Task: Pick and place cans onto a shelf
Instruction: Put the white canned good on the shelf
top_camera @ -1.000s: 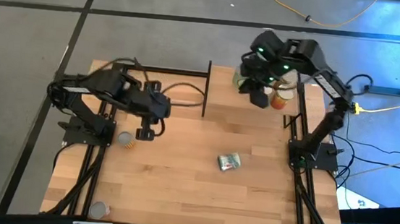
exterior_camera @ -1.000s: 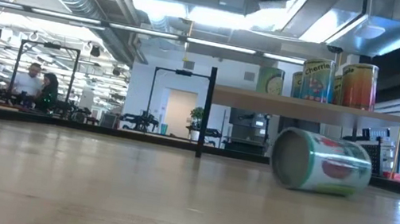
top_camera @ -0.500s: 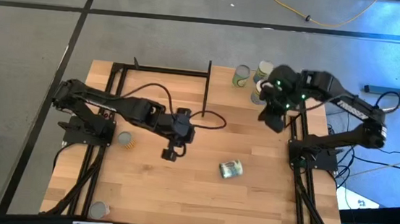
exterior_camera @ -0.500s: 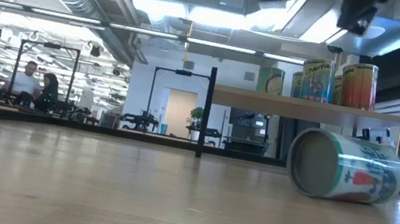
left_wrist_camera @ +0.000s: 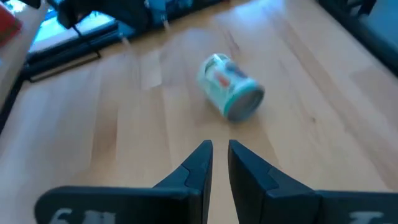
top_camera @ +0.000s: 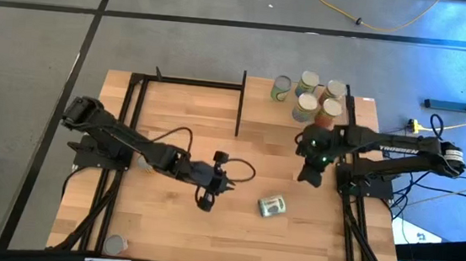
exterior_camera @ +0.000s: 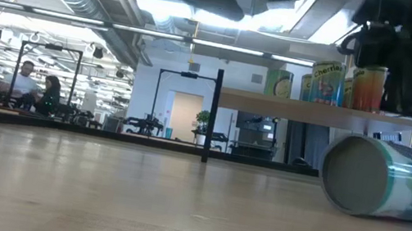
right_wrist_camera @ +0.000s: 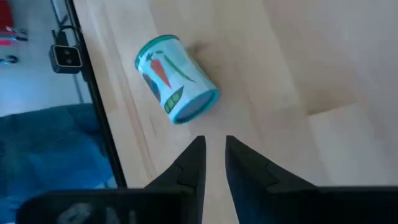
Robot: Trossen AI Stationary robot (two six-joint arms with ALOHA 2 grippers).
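Observation:
A teal-and-white can (top_camera: 271,206) with a vegetable label lies on its side on the tabletop, right of the middle. It also shows in the low view (exterior_camera: 387,179), the left wrist view (left_wrist_camera: 231,94) and the right wrist view (right_wrist_camera: 176,78). My left gripper (top_camera: 205,202) hovers just left of it, its fingers (left_wrist_camera: 220,149) close together and empty. My right gripper (top_camera: 309,174) hangs just beyond the can, in front of the shelf, its fingers (right_wrist_camera: 215,144) close together and empty. Several cans (top_camera: 307,95) stand upright on the raised shelf (top_camera: 260,116) at the far right.
Thin black posts (top_camera: 240,106) bound the shelf. One can (top_camera: 113,243) stands at the near left corner and another (top_camera: 142,164) by the left arm's base. Bare tabletop (top_camera: 207,238) lies along the near side. People sit far off in the room (exterior_camera: 36,89).
My left gripper has gone toward the table's right and near edges, toward the lying can. My right gripper has left the shelf and come down toward the near edge, behind the can. The can has rolled a little toward the near right.

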